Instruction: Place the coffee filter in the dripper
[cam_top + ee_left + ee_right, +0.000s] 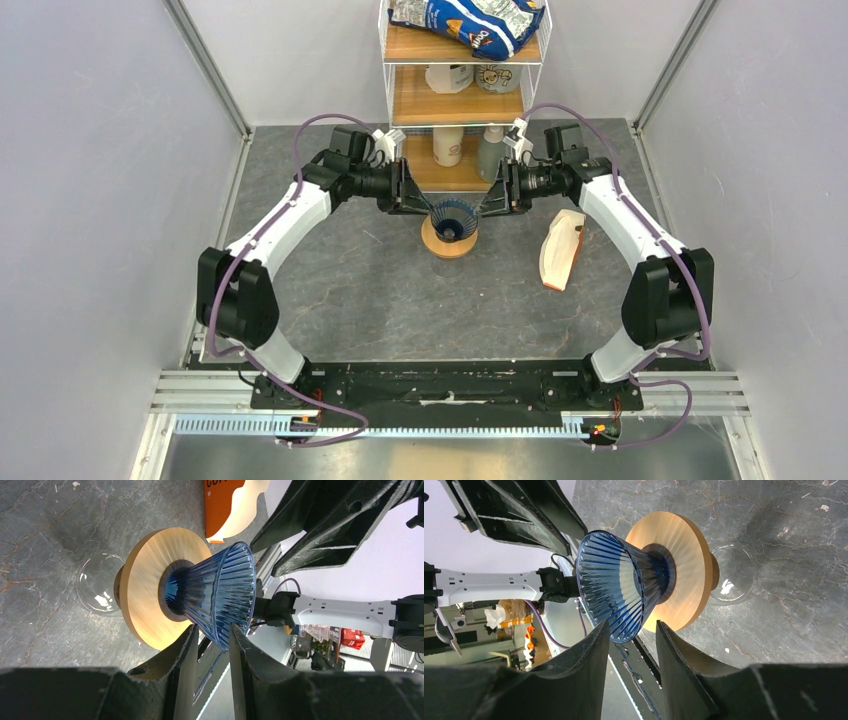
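Note:
The dark blue ribbed dripper [455, 217] sits upright in an orange-tan ring [447, 244] on a clear glass beaker [97, 585] at the back middle of the table. No white paper shows inside it, and no single coffee filter is in view. My left gripper [425, 207] is at the dripper's left rim. In the left wrist view its fingers [240, 655] are closing on the rim wall of the dripper [215, 587]. My right gripper [488, 205] is at the right rim, open. In the right wrist view the dripper's rim [614, 580] sits between the fingertips, with a gap on one side.
A white-and-tan bundle of filters [562, 250] lies on the table right of the dripper; it also shows in the left wrist view [240, 505]. A wooden shelf [460, 105] with bottles and a blue bag [470, 20] stands just behind the dripper.

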{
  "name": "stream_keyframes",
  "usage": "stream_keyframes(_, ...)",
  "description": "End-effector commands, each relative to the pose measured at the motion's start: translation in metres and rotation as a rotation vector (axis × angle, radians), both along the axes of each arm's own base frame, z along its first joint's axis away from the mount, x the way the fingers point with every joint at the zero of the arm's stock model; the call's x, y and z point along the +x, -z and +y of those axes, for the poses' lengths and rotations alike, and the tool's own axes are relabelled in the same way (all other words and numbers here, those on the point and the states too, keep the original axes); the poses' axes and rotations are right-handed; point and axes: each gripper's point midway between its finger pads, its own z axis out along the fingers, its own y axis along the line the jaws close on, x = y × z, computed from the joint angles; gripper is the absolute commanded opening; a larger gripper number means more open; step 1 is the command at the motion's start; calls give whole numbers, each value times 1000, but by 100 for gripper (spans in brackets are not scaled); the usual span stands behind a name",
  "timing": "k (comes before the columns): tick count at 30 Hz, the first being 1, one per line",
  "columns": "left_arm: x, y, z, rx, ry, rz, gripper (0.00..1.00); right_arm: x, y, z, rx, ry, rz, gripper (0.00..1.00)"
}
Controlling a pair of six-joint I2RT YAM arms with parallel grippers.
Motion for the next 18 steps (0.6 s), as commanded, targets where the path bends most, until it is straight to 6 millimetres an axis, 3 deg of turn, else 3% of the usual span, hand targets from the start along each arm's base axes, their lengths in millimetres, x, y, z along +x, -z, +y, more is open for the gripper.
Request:
stream_keyframes(1, 0, 2, -7, -29, 25, 17, 35, 3, -3, 6, 27, -20, -20, 46)
stream_keyframes(10, -2, 5, -9, -28, 42, 15, 35, 7, 2, 6, 11, -11, -17, 41)
stream_keyframes(18, -1, 17, -9, -10, 38, 35, 29, 7, 3, 11, 14, -25, -15, 34)
